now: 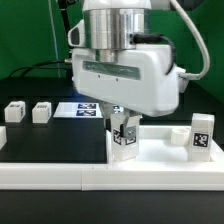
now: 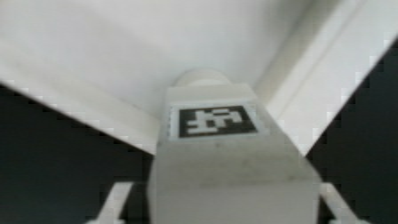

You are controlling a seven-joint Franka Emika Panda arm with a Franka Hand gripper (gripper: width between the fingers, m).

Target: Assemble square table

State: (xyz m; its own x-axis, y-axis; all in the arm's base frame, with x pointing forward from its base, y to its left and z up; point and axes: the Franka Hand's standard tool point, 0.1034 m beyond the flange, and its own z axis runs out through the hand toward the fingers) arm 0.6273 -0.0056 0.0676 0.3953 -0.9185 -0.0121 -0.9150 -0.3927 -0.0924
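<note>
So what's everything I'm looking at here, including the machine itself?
held leg: one, white with black-and-white tag, centre, between the claw's fingers.
loose legs: two, white, tagged, at the exterior view's left; another stands fixed in the slab at its right.
slab: one, white, flat, below the claw toward the exterior view's right.
rail: one, white, long, along the front edge.
marker board: one, white with black tags, flat behind the claw.
table: one, black, under everything.
claw: one, white, centre, shut on the held leg.
</note>
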